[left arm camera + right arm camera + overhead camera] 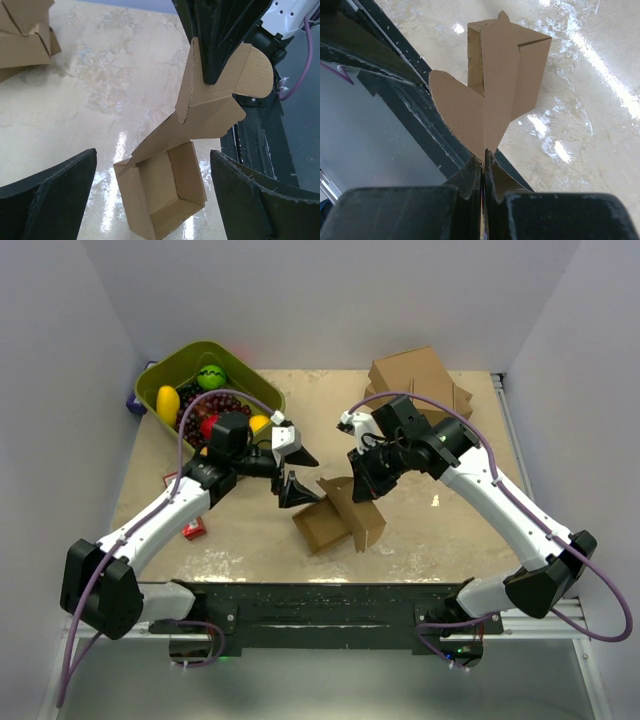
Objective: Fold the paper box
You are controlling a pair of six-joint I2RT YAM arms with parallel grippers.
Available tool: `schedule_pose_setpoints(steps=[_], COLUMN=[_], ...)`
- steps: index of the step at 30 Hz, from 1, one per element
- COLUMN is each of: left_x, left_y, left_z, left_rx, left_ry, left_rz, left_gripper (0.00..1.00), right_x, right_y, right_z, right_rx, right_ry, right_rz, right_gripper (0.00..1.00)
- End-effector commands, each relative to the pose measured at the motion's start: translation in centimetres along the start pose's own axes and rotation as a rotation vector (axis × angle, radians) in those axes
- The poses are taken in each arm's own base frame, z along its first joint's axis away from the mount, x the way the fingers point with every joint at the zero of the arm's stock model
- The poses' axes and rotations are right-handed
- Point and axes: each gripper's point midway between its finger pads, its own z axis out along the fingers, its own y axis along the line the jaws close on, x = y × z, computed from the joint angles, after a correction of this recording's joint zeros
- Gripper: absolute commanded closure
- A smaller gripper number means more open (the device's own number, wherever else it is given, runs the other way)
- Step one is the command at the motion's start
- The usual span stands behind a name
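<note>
The paper box (322,525) is a small brown kraft tray held up in the air between the arms, its lid (362,508) raised upright. My right gripper (362,483) is shut on the lid's top edge. In the right wrist view the right gripper (483,157) pinches that rounded flap, with the box (512,70) hanging beyond it. My left gripper (293,470) stands open just left of the box, touching nothing. In the left wrist view the left gripper (152,156) points at the open tray (162,192) from the side, and the lid (215,107) rises toward the right arm's fingers (220,45).
A green basket (165,375) of toy fruit sits at the back left. A cluster of larger brown cartons (420,380) stands at the back right, also showing in the left wrist view as cartons (22,30). A small red object (194,529) lies under the left arm. The black base rail (330,602) runs along the near edge.
</note>
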Motion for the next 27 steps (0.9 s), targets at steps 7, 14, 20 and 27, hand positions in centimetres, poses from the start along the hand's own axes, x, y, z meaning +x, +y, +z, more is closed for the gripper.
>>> schedule_pose_setpoints(steps=[7, 14, 20, 27], left_x=[-1.3, 0.2, 0.4, 0.8], left_y=[-0.3, -0.7, -0.5, -0.5], left_z=[1.5, 3.0, 3.1, 3.4], left_rx=[0.078, 0.082, 0.070, 0.066], left_ry=[-0.044, 0.031, 0.036, 0.046], left_rz=[-0.021, -0.048, -0.049, -0.050], left_gripper=[0.04, 0.31, 0.59, 0.87], right_x=[-0.4, -0.8, -1.0, -1.0], right_y=[1.4, 1.2, 0.5, -0.6], right_z=[-0.2, -0.2, -0.1, 0.1], right_rx=[-0.093, -0.081, -0.044, 0.019], right_ry=[-0.017, -0.036, -0.040, -0.037], right_rz=[-0.074, -0.081, -0.107, -0.092], right_gripper=[1.00, 1.00, 1.00, 1.00])
